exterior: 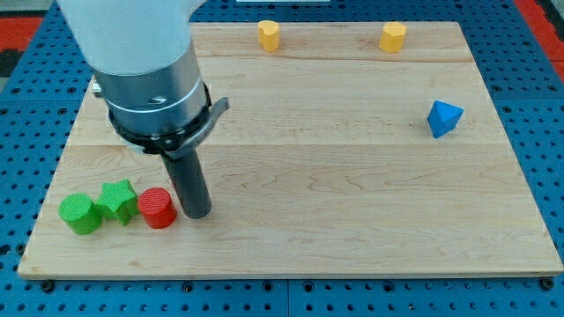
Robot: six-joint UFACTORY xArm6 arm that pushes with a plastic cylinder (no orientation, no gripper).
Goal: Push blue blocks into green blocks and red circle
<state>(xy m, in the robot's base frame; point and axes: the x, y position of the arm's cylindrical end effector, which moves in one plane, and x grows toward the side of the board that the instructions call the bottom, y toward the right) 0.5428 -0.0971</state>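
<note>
A green cylinder (79, 213), a green star-shaped block (118, 201) and a red circle (158, 208) lie in a row at the view's bottom left, touching one another. My tip (196, 212) rests on the board just right of the red circle, close to or touching it. One blue block (444, 118), a wedge-like shape, lies far off at the view's right. No other blue block shows.
Two yellow blocks stand near the view's top edge, one (269, 35) at centre and one (393, 37) further right. The wooden board (308, 176) lies on a blue perforated table. The arm's large grey body (150, 70) covers the top left.
</note>
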